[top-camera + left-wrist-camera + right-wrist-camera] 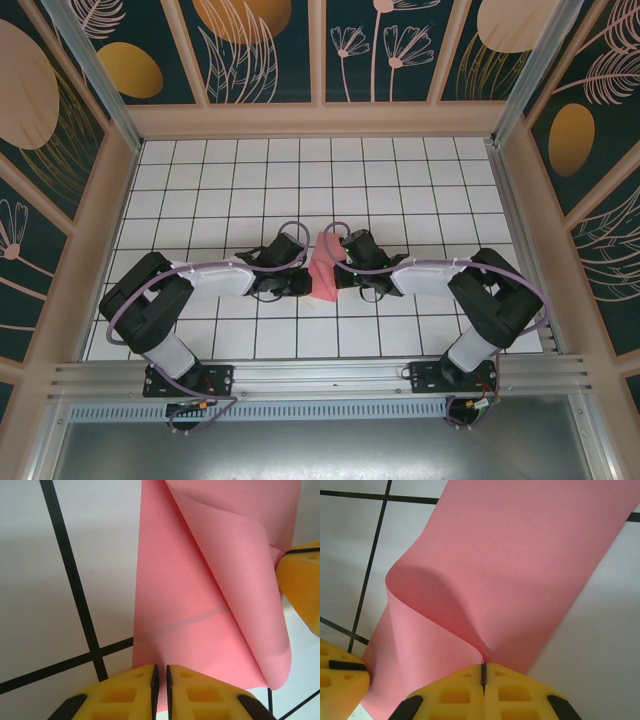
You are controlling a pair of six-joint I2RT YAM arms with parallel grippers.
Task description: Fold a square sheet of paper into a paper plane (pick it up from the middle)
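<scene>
Reaching inward from the near edge of the white gridded tabletop, the two black arms meet at its middle. The left gripper is slightly open over one edge of the thin pink square sheet of paper, its yellow fingers almost touching. The right gripper is pinched tight on the sheet's opposite side. Between them the sheet bows upward, one flap curling over in a soft roll, unflattened.

Paper rests on table, fingers at both sides.
</scene>
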